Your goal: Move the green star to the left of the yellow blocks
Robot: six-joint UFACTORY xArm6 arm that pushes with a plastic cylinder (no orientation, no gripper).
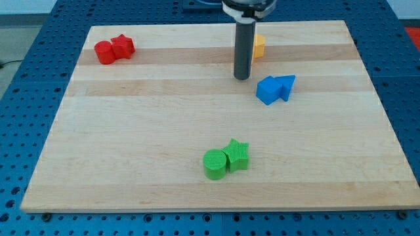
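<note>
Two green blocks (225, 160), one star (237, 155)

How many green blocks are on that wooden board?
2, touching, near the view's bottom centre: a green round block and, on its right, the green star. My tip is far from them, toward the view's top; none looks hidden.

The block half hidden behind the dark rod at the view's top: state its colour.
Yellow. The small yellow block peeks out right of my tip in the camera view.

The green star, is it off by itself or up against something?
Up against something: the green star touches a round green block on the view's left. My tip is far off, toward the view's top.
</note>
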